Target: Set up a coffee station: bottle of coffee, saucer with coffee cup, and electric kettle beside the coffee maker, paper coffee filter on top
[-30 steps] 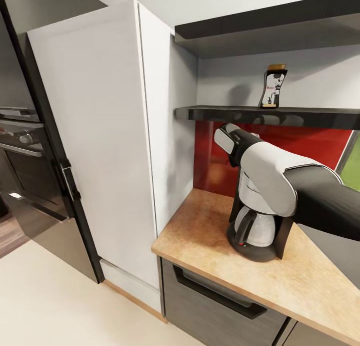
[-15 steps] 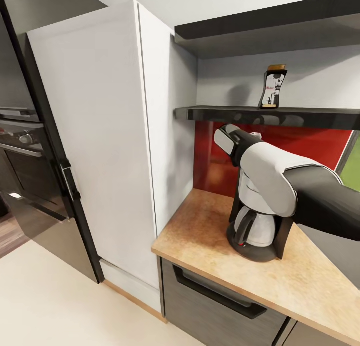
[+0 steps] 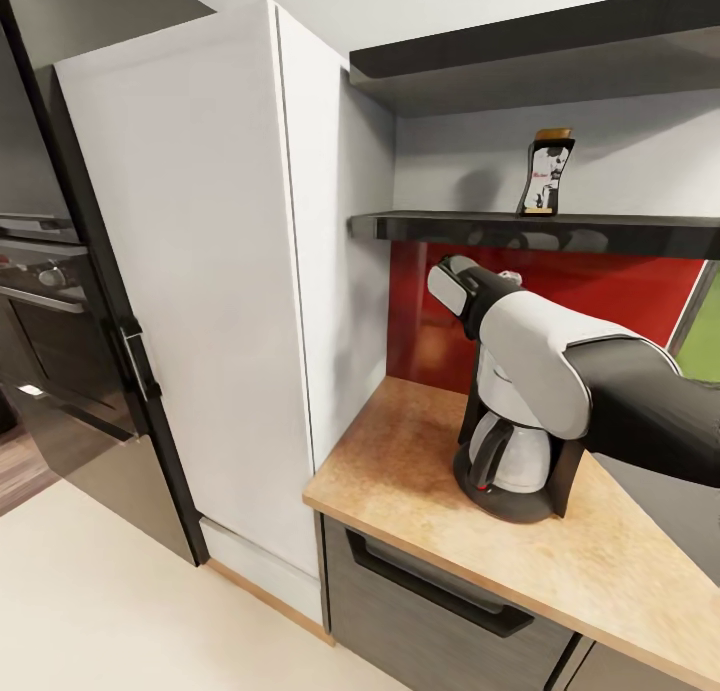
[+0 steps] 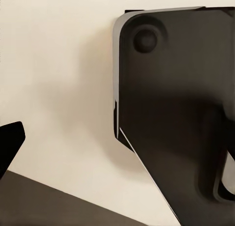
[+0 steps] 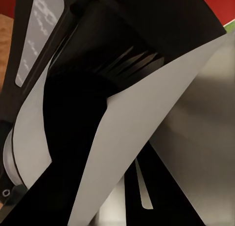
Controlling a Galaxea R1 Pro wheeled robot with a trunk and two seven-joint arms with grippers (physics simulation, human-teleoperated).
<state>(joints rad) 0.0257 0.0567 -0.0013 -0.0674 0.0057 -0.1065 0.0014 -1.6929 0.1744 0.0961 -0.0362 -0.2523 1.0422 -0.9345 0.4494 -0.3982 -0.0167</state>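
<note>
The black and white coffee maker stands on the wooden countertop with its glass pot in place. My right arm reaches over its top, and the forearm hides the gripper in the head view. In the right wrist view my right gripper is shut on a white paper coffee filter, close above the coffee maker's dark top. The bottle of coffee stands upright on the dark kitchen shelf. A dark tip at the edge of the left wrist view could be a finger of my left gripper.
A tall white cabinet stands left of the counter, with a black oven column beyond it. A red backsplash runs behind the coffee maker. Below the counter is a dark drawer. The robot's dark base lies over pale floor.
My right arm has sunk slightly over the coffee maker. The bottle and the coffee maker have not moved.
</note>
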